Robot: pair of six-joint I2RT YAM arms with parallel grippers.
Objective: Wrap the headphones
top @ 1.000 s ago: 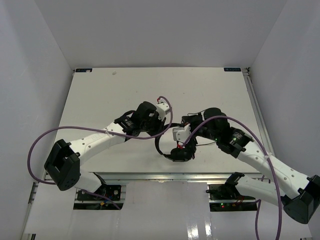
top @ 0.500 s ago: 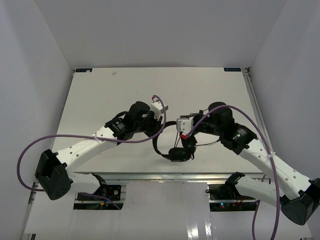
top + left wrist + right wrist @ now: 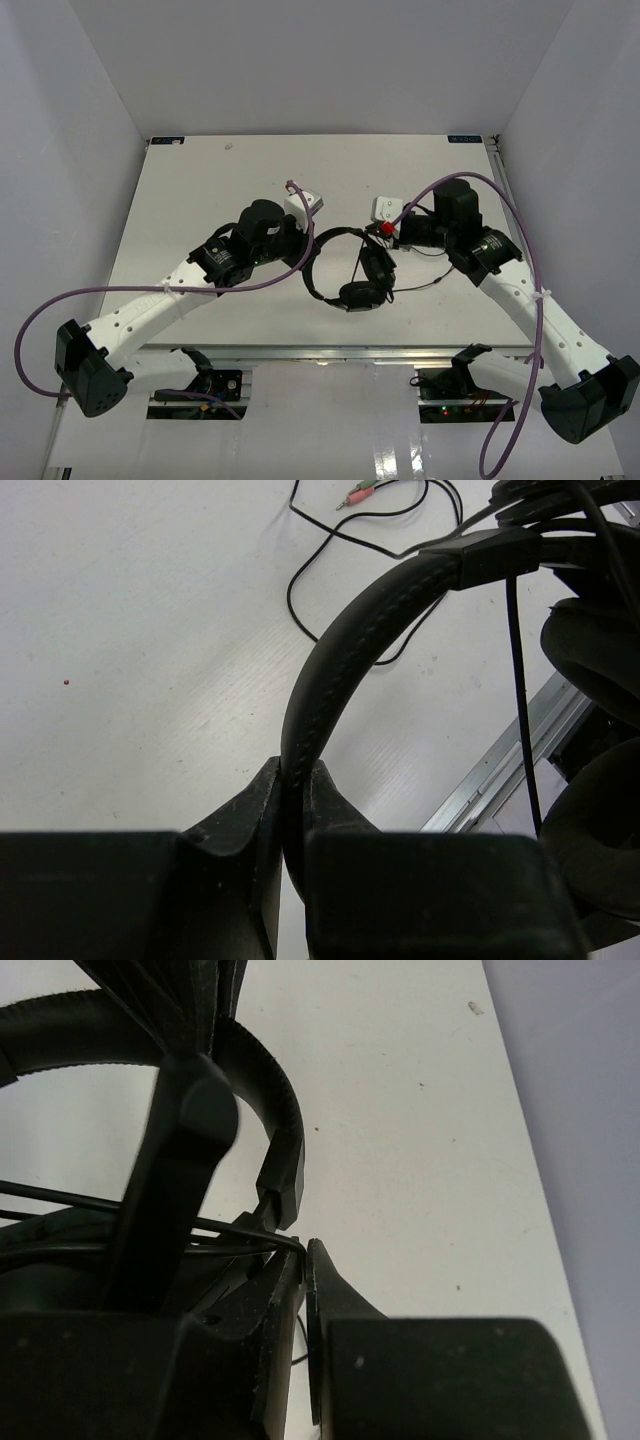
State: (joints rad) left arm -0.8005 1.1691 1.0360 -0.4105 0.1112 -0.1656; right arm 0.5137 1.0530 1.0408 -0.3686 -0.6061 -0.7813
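The black headphones [image 3: 345,275] hang between the two arms near the table's front edge, earcups [image 3: 358,294] low, headband [image 3: 325,240] arched toward the left arm. My left gripper [image 3: 303,258] is shut on the headband [image 3: 340,670], which runs up and right from the jaws in the left wrist view. My right gripper [image 3: 385,232] is shut on the thin black cable [image 3: 240,1232], pinched at the fingertips beside the headband's end [image 3: 285,1175]. More cable [image 3: 330,540] lies looped on the table with its plugs [image 3: 358,492]. A strand [image 3: 420,285] trails right of the earcups.
The white table [image 3: 200,190] has a metal front rail [image 3: 330,352] just below the earcups. White walls enclose the left, back and right. Thick purple arm cables [image 3: 520,290] loop beside both arms.
Both arms have moved. The left gripper has risen with the headband. The right gripper has turned nearly in place with the cable, and the headphones still hang between them.
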